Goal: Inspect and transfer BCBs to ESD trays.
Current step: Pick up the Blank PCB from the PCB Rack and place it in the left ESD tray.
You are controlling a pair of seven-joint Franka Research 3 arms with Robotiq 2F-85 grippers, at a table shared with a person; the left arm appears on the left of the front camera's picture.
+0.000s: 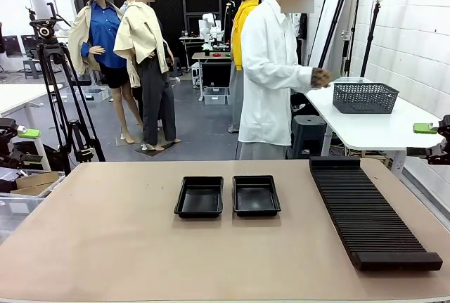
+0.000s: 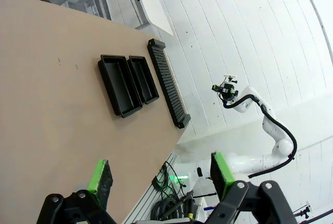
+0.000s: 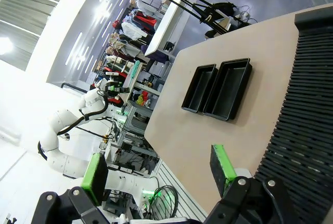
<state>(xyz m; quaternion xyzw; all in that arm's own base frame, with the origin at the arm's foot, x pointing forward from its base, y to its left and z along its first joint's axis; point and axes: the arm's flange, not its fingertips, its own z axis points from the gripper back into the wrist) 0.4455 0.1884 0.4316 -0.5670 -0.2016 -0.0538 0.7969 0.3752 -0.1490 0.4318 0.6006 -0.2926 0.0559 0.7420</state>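
Left ESD tray (image 1: 200,197) and right ESD tray (image 1: 256,195), side by side mid-counter (image 1: 105,240); both tools wide.

Item 1, trays: matching shallow black pair, narrow gap between them, lying flat with black floors in plain sight; the left wrist view shows the left ESD tray (image 2: 119,84) beside the right ESD tray (image 2: 143,78), and the right wrist view shows them (image 3: 199,89) (image 3: 229,90) the same way.
Item 2, ribbed black rack (image 1: 369,211): long, flat on the counter, just beyond the right ESD tray on the robot's right, apart from it.
Item 3, left tool (image 2: 160,174): green pads spread wide, gripping nothing, raised off the counter's left end.
Item 4, right tool (image 3: 158,168): pads equally wide, gripping nothing, raised at the counter's right end.
Item 5, person (image 1: 271,71): standing at the far side, hand near a grey mesh basket (image 1: 365,98) on a white side table.
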